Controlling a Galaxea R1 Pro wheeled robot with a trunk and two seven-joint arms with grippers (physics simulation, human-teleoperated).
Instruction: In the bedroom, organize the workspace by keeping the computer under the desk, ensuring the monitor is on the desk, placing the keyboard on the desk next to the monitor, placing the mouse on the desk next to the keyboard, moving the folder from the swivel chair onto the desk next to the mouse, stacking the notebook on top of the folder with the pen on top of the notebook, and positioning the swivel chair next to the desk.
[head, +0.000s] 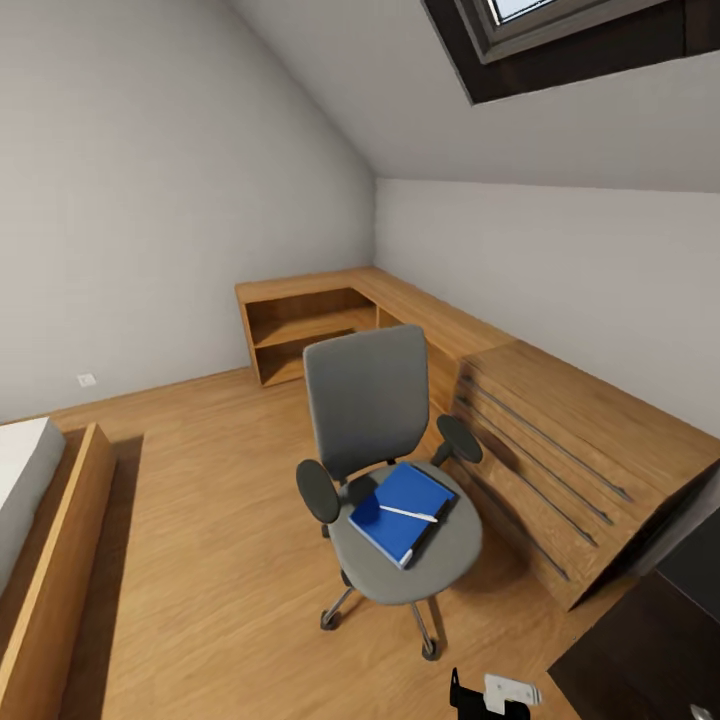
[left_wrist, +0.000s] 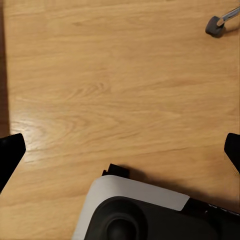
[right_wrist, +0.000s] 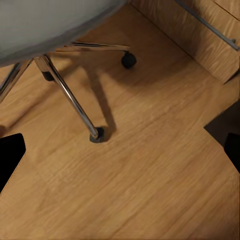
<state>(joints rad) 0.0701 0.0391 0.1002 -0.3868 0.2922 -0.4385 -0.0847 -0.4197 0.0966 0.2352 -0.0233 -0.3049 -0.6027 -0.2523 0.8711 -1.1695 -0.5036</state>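
Note:
The swivel chair (head: 385, 470) stands in the middle of the wooden floor, grey with black armrests. On its seat lies the blue folder (head: 395, 500), and the white pen (head: 408, 513) rests across it. A thin dark edge (head: 437, 527) peeks out along the folder's right side; I cannot tell whether it is the notebook. The black desk (head: 640, 655) shows at the bottom right corner. My left gripper (left_wrist: 120, 150) hangs open over bare floor. My right gripper (right_wrist: 120, 150) is open above the floor beside the chair's chrome legs (right_wrist: 70, 95).
A light wooden drawer chest (head: 570, 450) stands right of the chair, joined to low wooden shelving (head: 310, 330) in the far corner. A bed frame (head: 60, 540) runs along the left. My own base (left_wrist: 145, 212) sits below the left gripper. A chair castor (left_wrist: 215, 26) is nearby.

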